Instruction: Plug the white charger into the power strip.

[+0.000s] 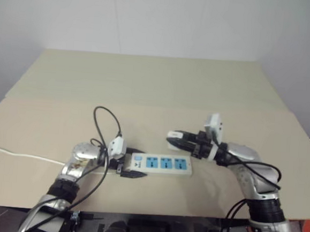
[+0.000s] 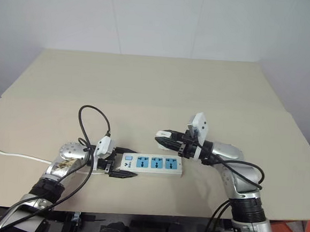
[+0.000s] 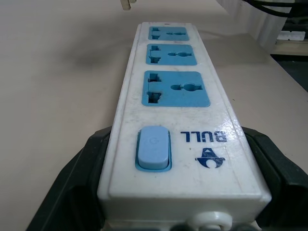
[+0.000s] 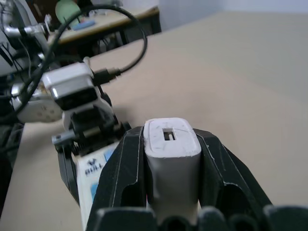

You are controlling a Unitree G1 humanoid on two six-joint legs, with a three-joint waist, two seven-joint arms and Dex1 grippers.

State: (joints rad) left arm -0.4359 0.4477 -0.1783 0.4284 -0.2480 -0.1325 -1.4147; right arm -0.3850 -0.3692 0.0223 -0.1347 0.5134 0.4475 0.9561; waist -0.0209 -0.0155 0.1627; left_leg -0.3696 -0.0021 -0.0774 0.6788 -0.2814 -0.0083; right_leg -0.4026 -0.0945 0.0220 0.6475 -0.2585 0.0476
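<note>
Left gripper [image 2: 123, 163] low at near edge of table [image 2: 146, 88], black fingers [image 3: 72, 178] spread wide either side of switch end of power strip [image 2: 152, 164], clamping it. Strip flat on tabletop, three blue sockets facing up, thin white cord [image 2: 12, 156] trailing off to left edge. Just past strip's far end, right gripper [image 2: 161, 138] hangs above table, pointing left, fingers pinched tight on white charger [image 4: 171, 159]. Charger clear of strip, above its middle sockets. Beyond, bare beige tabletop, then white wall [image 2: 152, 19].

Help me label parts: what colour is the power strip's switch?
Light blue, matching the socket panels; the switch on the power strip shows best in the left wrist view.
</note>
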